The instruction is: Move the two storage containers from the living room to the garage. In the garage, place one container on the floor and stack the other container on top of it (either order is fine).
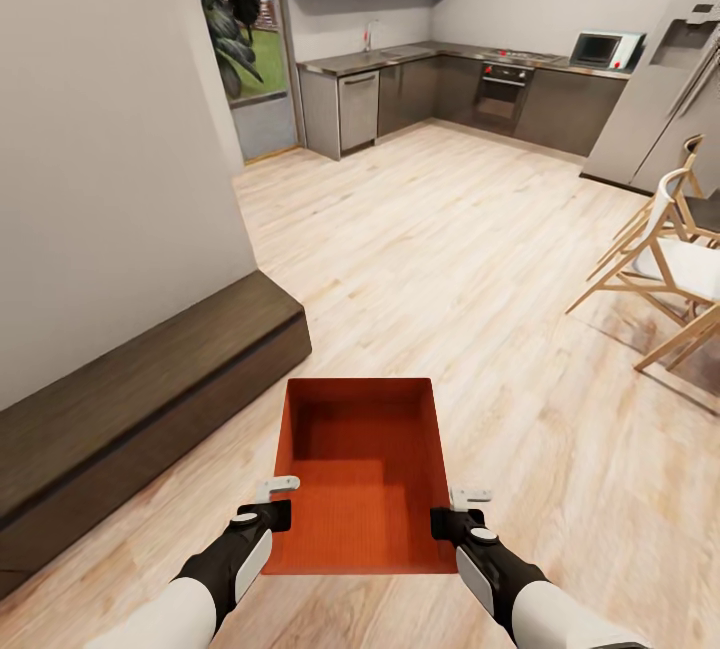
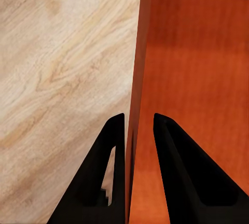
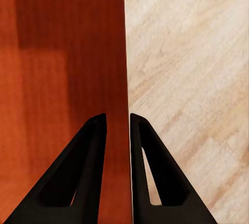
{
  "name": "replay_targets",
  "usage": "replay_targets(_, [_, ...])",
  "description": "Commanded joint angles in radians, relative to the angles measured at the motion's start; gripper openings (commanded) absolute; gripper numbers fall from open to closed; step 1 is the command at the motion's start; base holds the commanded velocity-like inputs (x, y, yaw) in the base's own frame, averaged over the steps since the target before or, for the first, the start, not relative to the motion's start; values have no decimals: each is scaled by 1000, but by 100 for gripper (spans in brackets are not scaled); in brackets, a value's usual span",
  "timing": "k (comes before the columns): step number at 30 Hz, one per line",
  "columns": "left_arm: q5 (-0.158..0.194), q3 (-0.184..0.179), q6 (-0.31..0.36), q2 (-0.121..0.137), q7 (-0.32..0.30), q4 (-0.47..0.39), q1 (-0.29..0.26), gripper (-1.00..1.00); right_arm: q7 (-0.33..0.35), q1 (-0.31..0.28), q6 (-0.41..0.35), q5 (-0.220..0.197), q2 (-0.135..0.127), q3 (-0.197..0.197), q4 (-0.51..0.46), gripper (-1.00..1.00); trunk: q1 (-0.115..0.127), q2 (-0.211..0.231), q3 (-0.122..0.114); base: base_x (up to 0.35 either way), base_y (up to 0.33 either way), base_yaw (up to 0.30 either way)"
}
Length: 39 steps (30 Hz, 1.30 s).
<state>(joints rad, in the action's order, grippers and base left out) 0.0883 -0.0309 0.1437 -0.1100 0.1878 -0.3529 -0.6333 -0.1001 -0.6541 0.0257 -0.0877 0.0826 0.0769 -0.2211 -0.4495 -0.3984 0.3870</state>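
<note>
One storage container (image 1: 365,474) hangs between my two grippers, above the light wood-plank floor (image 1: 450,259).
My left gripper (image 2: 139,125) pinches its left wall, my right gripper (image 3: 118,123) its right wall, one finger inside and one outside. A dark low bench (image 1: 140,399) lines the beige wall (image 1: 100,129) at left; a dark-cabinet kitchen (image 1: 450,89) lies ahead, wooden chairs (image 1: 670,259) at right.

One orange-red storage container (image 1: 365,474) hangs above the light wood-plank floor, at six o'clock in the head view, low and centred. It is rectangular, lidless, with low straight walls and a finely ribbed inside, and it is empty. It sits level, its long sides running away toward twelve o'clock. Each long wall is pinched near its close end.
</note>
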Motion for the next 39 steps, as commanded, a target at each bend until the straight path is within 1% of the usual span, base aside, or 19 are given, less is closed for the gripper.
replay_targets(1, [-2,3,7,1,12,-2,0,-100,-56,-1,3,-3,-4,-5,0,-100,-1,-2,0,0,0,0])
replay_targets(39, [-4,2,2,1,12,0,0,-100,-57,-1,3,-3,-4,-3,0,-100,-1,-2,-61,0,0,0])
